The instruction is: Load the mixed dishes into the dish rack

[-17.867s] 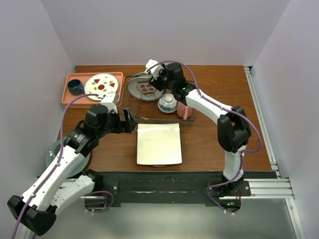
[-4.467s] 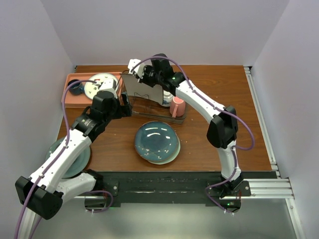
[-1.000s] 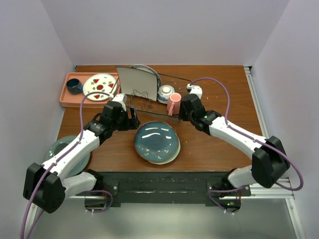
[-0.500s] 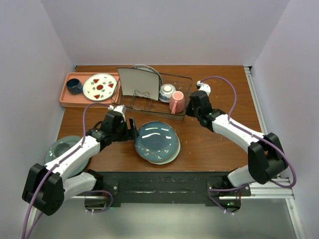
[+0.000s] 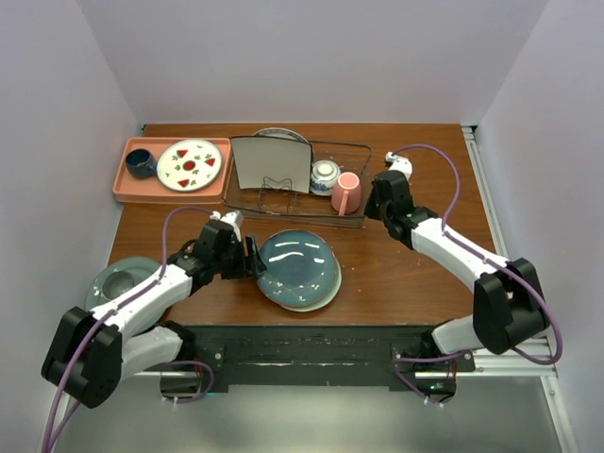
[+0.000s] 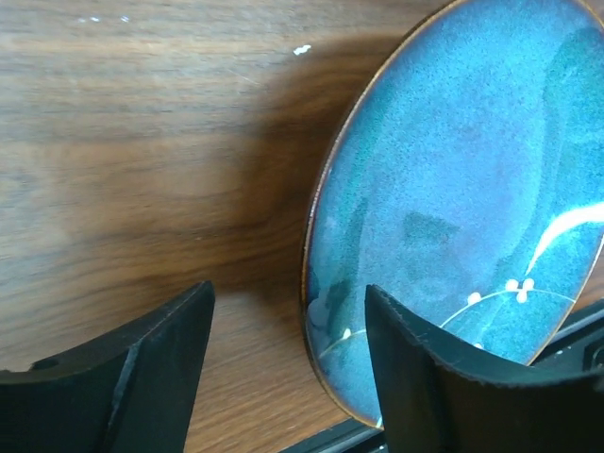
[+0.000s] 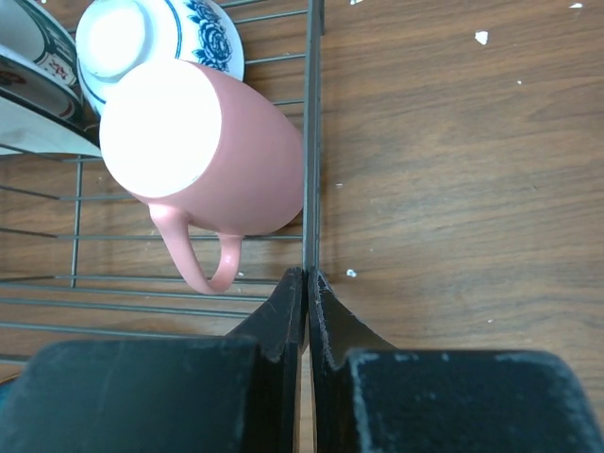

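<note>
Rack (image 5: 283,203) has slid right across the desk (image 5: 415,160) since a moment ago, your right pincer (image 7: 307,283) clamped shut on its side wire. Your left pincer (image 6: 288,302) has dropped to the blue plate (image 5: 297,267), jaws apart astride its rim, gripping nothing. Square plate (image 5: 272,165), mug (image 5: 346,192) and bowl (image 5: 326,173) sit inside the rack; the left arm (image 5: 142,297) covers part of the green plate (image 5: 118,281).

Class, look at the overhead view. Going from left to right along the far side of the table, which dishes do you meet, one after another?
dark blue cup → plate with red marks → white square plate → blue-and-white bowl → pink mug
</note>
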### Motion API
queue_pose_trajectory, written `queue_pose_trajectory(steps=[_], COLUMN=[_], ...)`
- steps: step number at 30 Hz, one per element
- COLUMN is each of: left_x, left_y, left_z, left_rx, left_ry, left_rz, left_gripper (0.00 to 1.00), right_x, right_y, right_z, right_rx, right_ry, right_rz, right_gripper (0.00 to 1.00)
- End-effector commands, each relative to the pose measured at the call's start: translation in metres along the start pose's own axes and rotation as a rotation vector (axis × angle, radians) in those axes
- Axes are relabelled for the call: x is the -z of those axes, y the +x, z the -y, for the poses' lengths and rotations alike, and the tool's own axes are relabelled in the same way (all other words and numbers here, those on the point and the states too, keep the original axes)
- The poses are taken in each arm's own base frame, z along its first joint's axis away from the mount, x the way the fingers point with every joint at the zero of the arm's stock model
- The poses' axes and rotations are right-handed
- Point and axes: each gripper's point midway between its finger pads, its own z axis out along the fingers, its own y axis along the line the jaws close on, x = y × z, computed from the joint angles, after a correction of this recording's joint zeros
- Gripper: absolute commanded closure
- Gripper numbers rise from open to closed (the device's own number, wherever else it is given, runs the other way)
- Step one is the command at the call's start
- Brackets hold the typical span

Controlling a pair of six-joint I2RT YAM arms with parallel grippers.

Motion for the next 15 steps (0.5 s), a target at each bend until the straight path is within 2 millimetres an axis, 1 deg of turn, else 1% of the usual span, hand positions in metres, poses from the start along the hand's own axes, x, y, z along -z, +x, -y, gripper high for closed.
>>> queue_pose_trajectory(steps=[1,2,3,4,5,6,7,9,10,11,12,13,14,15], left_x=[-0.005,-0.006,-0.007,-0.007,-0.008,-0.008,-0.008,-0.008,-0.008,-0.008,-0.008,-0.007,-0.006,-0.005], left_y=[-0.006,-0.008,-0.008,-0.007,-0.007,-0.007,-0.007,-0.006,-0.005,-0.005,-0.005,-0.005,-0.005,-0.006], left_z=[0.016,0.018,0.018,0.02,0.02,0.02,0.02,0.02,0.02,0.02,0.02,0.02,0.021,0.022], left_rx=[0.009,0.007,0.008,0.007,0.009,0.006,0.011,0.013,0.011,0.014,0.015,0.014,0.015,0.015], left_ry=[0.077,0.087,0.093,0.101,0.101,0.102,0.099,0.101,0.102,0.105,0.105,0.106,0.107,0.108], left_rz=[0.025,0.031,0.029,0.025,0.027,0.026,0.026,0.024,0.024,0.022,0.022,0.021,0.022,0.024], left_gripper=[0.35,0.41,0.45,0.48,0.51,0.53,0.54,0.57,0.59,0.64,0.66,0.72,0.76,0.79], right_x=[0.012,0.013,0.015,0.019,0.023,0.026,0.033,0.042,0.046,0.055,0.06,0.064,0.073,0.077], right_y=[-0.013,-0.012,-0.013,-0.018,-0.018,-0.018,-0.024,-0.025,-0.026,-0.03,-0.03,-0.031,-0.035,-0.035], right_z=[0.031,0.029,0.028,0.024,0.018,0.014,0.009,-0.001,-0.004,-0.007,-0.013,-0.015,-0.017,-0.019], right_rx=[0.004,0.005,0.003,-0.002,-0.005,-0.01,-0.02,-0.032,-0.038,-0.043,-0.047,-0.049,-0.054,-0.056], right_ry=[0.094,0.079,0.07,0.055,0.017,-0.004,-0.035,-0.096,-0.118,-0.142,-0.177,-0.191,-0.214,-0.227], right_rz=[0.055,0.045,0.043,0.051,0.04,0.039,0.051,0.04,0.038,0.051,0.041,0.041,0.051,0.05], right_gripper=[1.0,0.97,0.85,0.7,0.52,0.43,0.36,0.24,0.22,0.2,0.18,0.17,0.16,0.16])
